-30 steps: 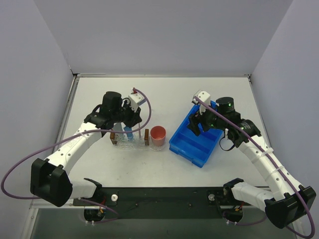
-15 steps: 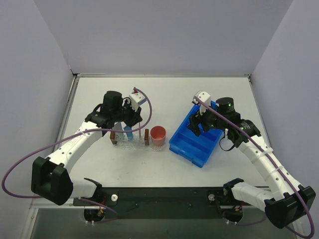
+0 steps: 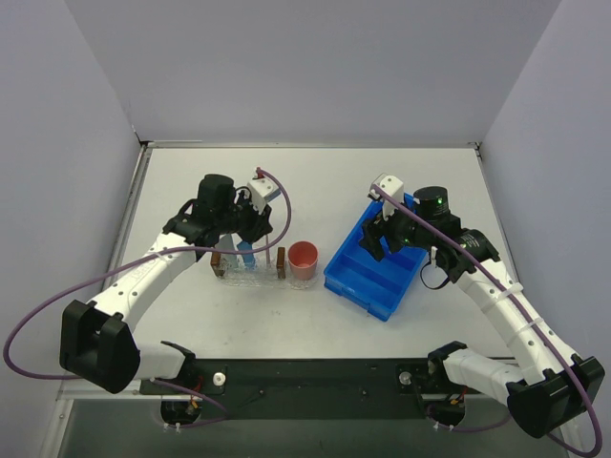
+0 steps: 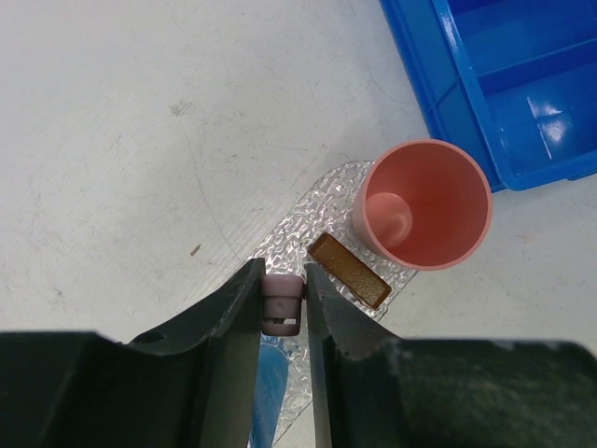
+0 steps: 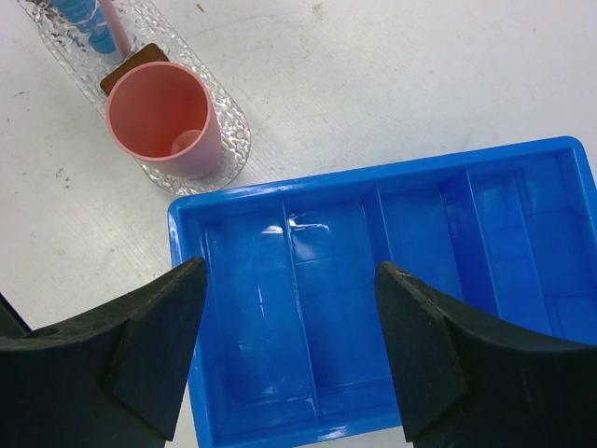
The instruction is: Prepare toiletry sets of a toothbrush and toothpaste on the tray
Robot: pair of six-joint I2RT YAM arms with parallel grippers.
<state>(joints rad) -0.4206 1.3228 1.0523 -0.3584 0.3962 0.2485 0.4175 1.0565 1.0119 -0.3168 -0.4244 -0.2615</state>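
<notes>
My left gripper [image 4: 283, 280] is shut on the pink toothbrush [image 4: 283, 301], seen end-on between the fingers, above the clear bumpy tray [image 4: 308, 219]. In the right wrist view the toothbrush [image 5: 114, 28] shows as a thin pink stick slanting over the tray [image 5: 233, 140]. A light blue toothpaste [image 4: 266, 392] tube lies on the tray under the left fingers. In the top view the left gripper [image 3: 250, 246] hangs over the tray [image 3: 250, 275]. My right gripper [image 5: 289, 273] stands open and empty above the blue bin [image 5: 373, 177].
A pink cup [image 4: 424, 201] stands upright on the tray's right end, with a brown block [image 4: 348, 271] next to it and another brown block [image 3: 218, 260] at the left end. The blue divided bin [image 3: 372, 272] lies right of the cup.
</notes>
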